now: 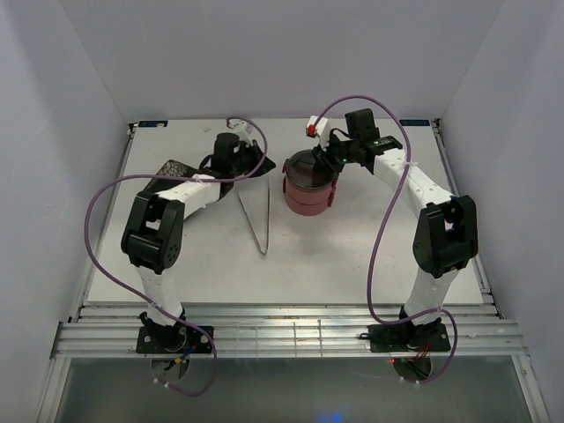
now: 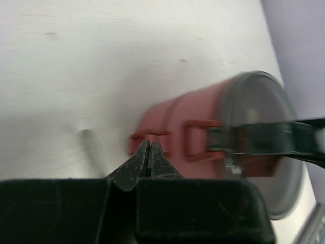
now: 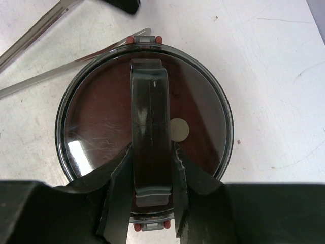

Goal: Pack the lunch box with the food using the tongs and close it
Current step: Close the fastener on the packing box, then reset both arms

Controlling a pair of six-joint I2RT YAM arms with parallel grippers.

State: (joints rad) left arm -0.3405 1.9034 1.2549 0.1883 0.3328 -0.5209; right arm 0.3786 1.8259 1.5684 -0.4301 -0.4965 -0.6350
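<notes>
- Two red tiers of the lunch box [image 1: 307,198] stand stacked on the table, with the smoky see-through lid [image 3: 96,117] sitting level on top. From where I stand it looks closed, or very nearly so.
- Directly over the lunch box, the right gripper [image 3: 151,155] pinches the dark arched handle [image 3: 150,91] that runs across the lid, one finger on each side of the bar. My guess is that it holds there to seat the lid squarely or to steady the stack.
- Just left of the lunch box hangs the left gripper [image 2: 148,148], its fingers pressed together on nothing. Its nose points at the small side handles, seemingly without touching. I'd say it is on the move, not parked.
- Left of the lunch box, the tongs [image 1: 257,220] lie flat on the table, with the joined end toward the arm bases. Neither gripper touches them, which suits a packing job that looks done.
- No food shows outside the lunch box. Through the lid I make out only dark red and one pale round spot, so I can't say what's inside.
- Further left of the lunch box, a dark patterned plate [image 1: 172,167] sits half hidden by the left arm.
</notes>
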